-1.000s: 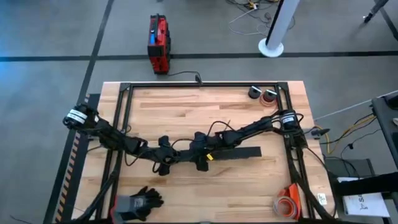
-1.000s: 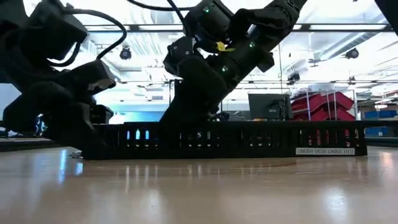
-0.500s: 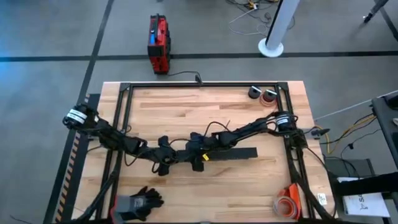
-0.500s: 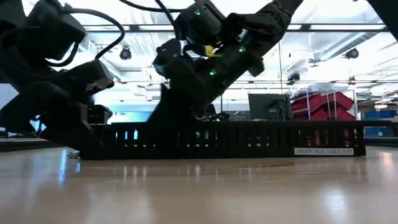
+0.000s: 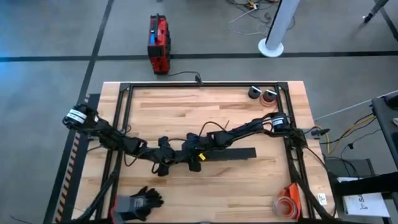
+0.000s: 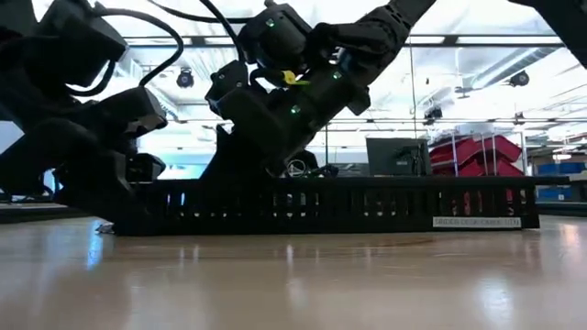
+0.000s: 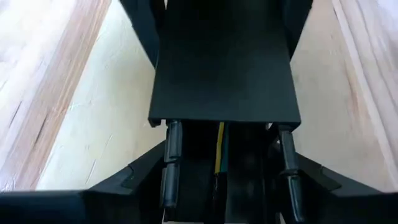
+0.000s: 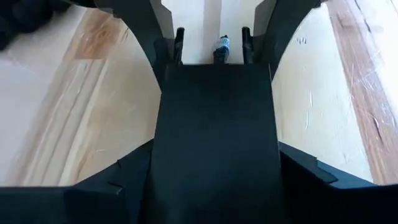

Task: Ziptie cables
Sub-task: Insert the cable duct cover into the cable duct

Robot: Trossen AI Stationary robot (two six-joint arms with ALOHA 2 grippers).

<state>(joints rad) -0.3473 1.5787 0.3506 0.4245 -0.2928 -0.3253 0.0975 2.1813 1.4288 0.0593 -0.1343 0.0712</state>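
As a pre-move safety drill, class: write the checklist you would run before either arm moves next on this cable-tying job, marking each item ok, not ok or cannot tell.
1. Both arms at the work: ok. The left gripper and right gripper face each other at the left end of the slotted strip.
2. Cables located: ok. A yellow-green wire lies inside the strip.
3. Zip tie in view: not ok. None shows.
4. Firm hold on the strip: cannot tell.
5. Strip flat on the table: ok in the low view.
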